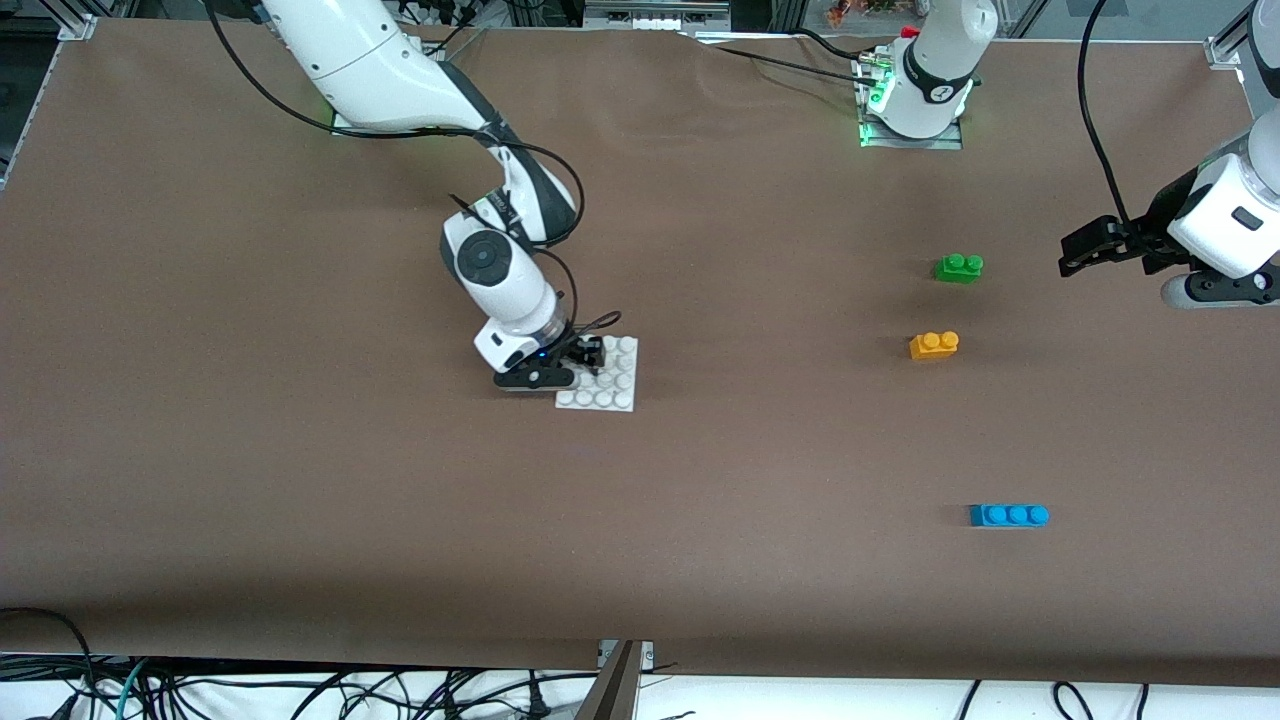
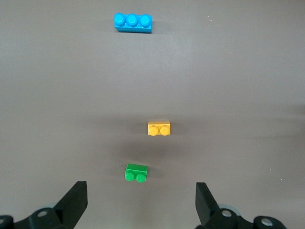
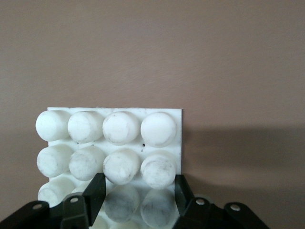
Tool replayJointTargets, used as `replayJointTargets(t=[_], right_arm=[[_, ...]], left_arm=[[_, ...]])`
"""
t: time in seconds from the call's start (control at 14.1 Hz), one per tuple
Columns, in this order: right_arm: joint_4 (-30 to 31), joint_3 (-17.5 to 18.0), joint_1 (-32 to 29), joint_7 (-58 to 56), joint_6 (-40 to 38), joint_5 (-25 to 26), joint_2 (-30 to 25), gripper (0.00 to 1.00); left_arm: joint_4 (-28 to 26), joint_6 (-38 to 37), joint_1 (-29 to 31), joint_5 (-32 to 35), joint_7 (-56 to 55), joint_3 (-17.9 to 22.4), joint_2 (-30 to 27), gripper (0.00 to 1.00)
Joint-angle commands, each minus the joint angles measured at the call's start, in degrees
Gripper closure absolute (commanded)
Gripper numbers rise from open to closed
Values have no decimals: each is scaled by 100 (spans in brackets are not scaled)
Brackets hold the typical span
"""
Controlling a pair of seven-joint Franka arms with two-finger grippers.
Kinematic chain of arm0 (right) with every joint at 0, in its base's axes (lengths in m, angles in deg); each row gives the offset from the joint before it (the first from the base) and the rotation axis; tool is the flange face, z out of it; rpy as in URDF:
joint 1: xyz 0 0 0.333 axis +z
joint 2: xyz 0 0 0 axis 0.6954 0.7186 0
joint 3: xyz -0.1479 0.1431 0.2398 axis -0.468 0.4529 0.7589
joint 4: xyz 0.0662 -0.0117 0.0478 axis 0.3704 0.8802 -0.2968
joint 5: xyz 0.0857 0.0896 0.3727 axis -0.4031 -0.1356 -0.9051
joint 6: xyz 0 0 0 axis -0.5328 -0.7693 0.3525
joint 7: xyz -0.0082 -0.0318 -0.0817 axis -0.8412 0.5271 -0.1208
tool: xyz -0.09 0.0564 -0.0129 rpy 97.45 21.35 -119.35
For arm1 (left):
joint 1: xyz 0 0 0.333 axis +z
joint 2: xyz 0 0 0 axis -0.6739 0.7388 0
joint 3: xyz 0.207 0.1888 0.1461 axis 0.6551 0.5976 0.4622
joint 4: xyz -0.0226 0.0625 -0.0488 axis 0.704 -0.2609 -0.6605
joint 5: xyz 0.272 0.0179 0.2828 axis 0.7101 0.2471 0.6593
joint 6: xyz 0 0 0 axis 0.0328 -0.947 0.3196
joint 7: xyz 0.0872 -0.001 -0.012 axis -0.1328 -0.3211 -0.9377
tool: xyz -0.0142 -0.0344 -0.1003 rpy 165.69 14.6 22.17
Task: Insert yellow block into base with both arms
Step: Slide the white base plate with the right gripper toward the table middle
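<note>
1. Front view: right gripper sits low on the base, mid-table. Yellow block lies untouched toward the left arm's end, between green brick and the nearer blue brick. Left gripper hangs in the air, off to the side of the bricks. Insertion not begun; pickup and pressing remain.
2. Left wrist view: fingers spread wide, empty; all three bricks visible, base absent.
3. Right wrist view: fingers bracket two stud columns of the base; contact not certain. Bricks unseen.
</note>
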Motion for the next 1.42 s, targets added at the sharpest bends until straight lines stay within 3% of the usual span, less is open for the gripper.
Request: replayJointTargets(t=[0.0, 0.71, 0.85, 1.14, 1.35], right_arm=[[-373, -2, 231, 189, 60, -7, 295, 35], [-866, -2, 513, 575, -19, 2, 392, 31], [-945, 6, 478, 549, -97, 2, 366, 26], [-1490, -2, 101, 461, -1545, 37, -142, 4], [-1437, -11, -522, -134, -2992, 28, -1177, 2]], left_arm=[[121, -121, 12, -114, 102, -7, 26, 0], [121, -121, 3, -114, 102, -15, 35, 0], [121, -121, -6, -114, 102, -7, 26, 0], [121, -121, 29, -122, 111, -7, 35, 0], [121, -121, 82, -122, 111, 37, 96, 0]])
